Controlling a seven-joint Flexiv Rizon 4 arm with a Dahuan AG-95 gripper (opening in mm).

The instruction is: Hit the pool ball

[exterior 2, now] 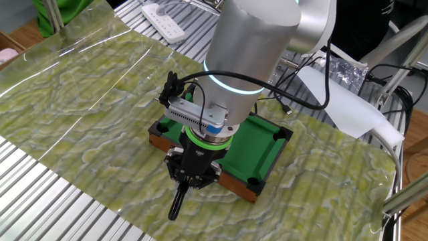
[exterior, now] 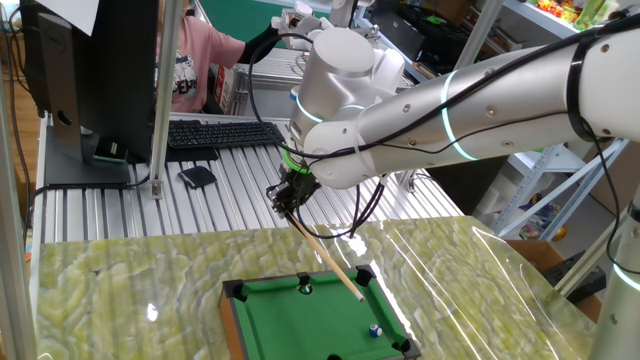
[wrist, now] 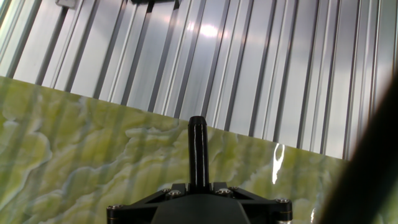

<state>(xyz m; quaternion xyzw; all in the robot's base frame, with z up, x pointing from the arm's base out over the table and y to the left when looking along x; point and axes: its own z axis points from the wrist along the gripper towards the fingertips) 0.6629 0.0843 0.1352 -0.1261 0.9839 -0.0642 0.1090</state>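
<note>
Beyond the mini table's far edge, the gripper [exterior: 288, 196] pinches the cue [exterior: 330, 262], slanting down over the felt; the ball [exterior: 375, 329] sits near the front right corner.

A black keyboard [exterior: 222, 133] and a dark wallet [exterior: 197, 177] lie far left; a white power strip [exterior 2: 160, 13] sits on the tabletop [exterior 2: 80, 100].

Clearance around the mini pool table [exterior: 262, 318]

Green felt mostly open; cue [exterior: 325, 257] slants across its far-right part, gripper [exterior: 290, 198] beyond the table's far edge. Pool ball [exterior: 375, 329] lies near right, dark ball [exterior: 306, 288] far. Marbled mat [exterior: 120, 290] left is free.
</note>
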